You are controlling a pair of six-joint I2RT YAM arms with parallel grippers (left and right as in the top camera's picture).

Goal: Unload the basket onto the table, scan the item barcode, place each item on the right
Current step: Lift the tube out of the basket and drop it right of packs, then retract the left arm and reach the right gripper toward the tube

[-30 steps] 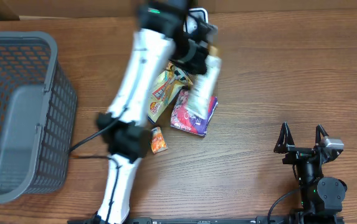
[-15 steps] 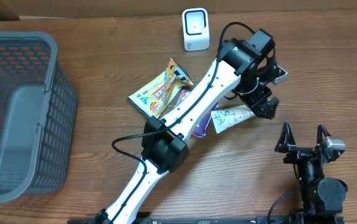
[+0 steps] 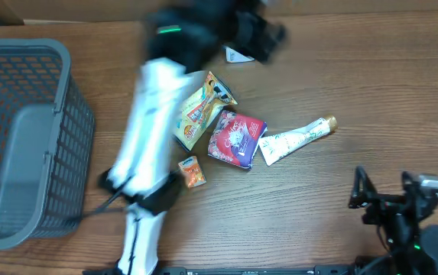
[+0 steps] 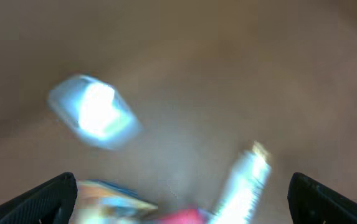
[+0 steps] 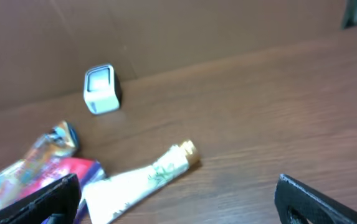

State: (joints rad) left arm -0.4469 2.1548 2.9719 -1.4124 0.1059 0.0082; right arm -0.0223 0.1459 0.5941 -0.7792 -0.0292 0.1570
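tube (image 3: 295,140) flat at bench centre, just beside red pouch (image 3: 236,139), well apart from scanner (image 5: 101,89) at far edge. left gripper (image 4: 181,188) blurred, spread wide, holds nothing. right gripper (image 3: 384,183) spread wide, near edge.

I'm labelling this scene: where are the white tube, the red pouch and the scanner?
white tube (image 3: 295,138): overhead view, middle of its body.
red pouch (image 3: 236,138): overhead view, centre of its front.
scanner (image 5: 100,89): right wrist view, its front face.
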